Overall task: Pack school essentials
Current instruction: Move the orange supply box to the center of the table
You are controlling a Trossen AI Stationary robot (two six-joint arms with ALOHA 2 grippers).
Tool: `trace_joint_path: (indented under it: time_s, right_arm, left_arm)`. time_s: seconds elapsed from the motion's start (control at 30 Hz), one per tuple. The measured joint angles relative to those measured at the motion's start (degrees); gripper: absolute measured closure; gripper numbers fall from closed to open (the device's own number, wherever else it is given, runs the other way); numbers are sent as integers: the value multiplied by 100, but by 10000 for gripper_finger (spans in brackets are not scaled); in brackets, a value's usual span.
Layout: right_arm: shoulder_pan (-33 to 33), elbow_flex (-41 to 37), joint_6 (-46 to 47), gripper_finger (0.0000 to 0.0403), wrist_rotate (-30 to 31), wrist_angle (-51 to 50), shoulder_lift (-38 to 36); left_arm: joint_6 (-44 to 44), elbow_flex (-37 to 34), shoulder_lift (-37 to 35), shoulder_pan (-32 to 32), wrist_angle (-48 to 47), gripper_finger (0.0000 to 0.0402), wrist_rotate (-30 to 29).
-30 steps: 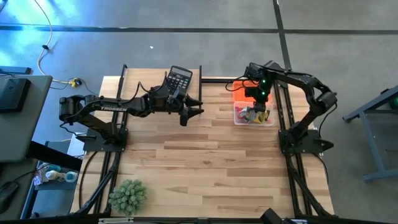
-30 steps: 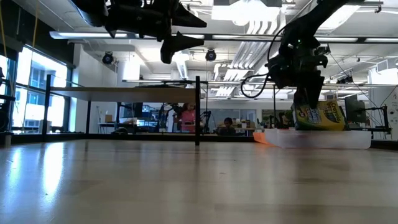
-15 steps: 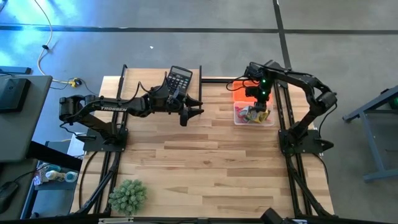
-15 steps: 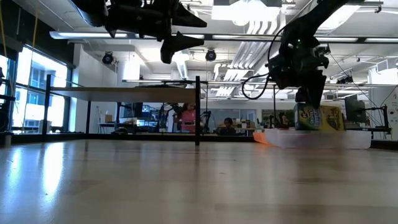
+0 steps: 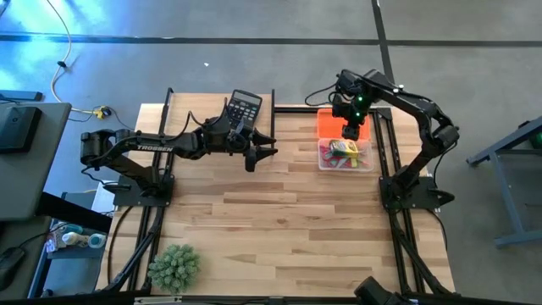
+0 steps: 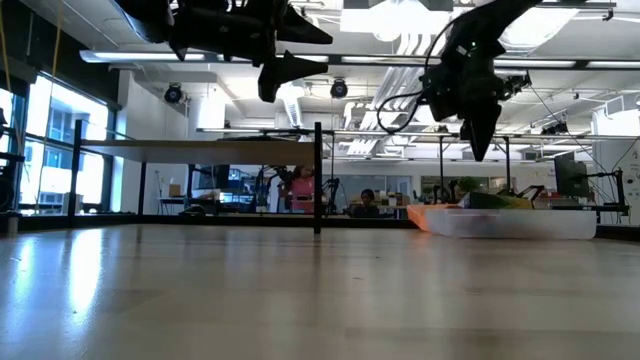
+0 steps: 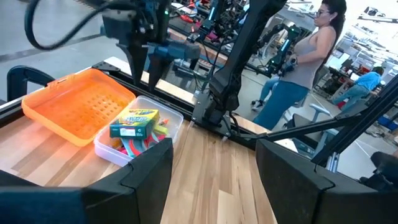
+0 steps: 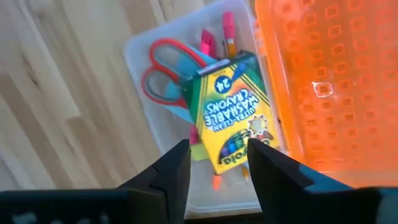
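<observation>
A clear plastic box point(image 5: 345, 158) stands at the table's far right, beside an orange tray point(image 5: 331, 123). In the box a green-and-yellow crayon box point(image 8: 233, 118) lies flat on red-handled scissors point(image 8: 163, 78), a pink pen point(image 8: 227, 28) and pencils. My right gripper point(image 8: 217, 167) hangs open above the box, pointing steeply down, with nothing between its fingers; the low view shows it point(image 6: 479, 142) well clear of the box. My left gripper point(image 5: 269, 149) is held open and about level above the middle of the table's far half, facing the box point(image 7: 140, 134).
A black calculator point(image 5: 245, 106) lies at the far edge behind my left arm. A spiky green plant point(image 5: 174, 265) stands at the near left corner. Bare wood fills the middle and near right of the table. People are in the room beyond.
My right gripper has opened, let go of the crayon box and risen above the clear box, tipping a little. The crayon box, which stood upright in the fingers, has fallen flat onto the things in the box.
</observation>
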Motion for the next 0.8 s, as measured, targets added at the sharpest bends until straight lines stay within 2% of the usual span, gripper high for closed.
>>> trace_joint_path:
  time_s: [0.13,0.27,0.57,0.8]
  right_arm:
    - [2,114,481,253,-560,-42,-4]
    - [151,-196,959,253,-1260,21,-22]
    - [1017,-1301,1872,253,-1503,412,-158]
    - [1649,-1519,2932,253,-1330,1052,-1051]
  left_arm:
    - [0,0,0,2,-1,183,-16]
    - [2,0,0,0,-22,183,-207]
    - [153,-2,-34,0,-66,183,-302]
    - [321,-2,-89,11,-86,183,-299]
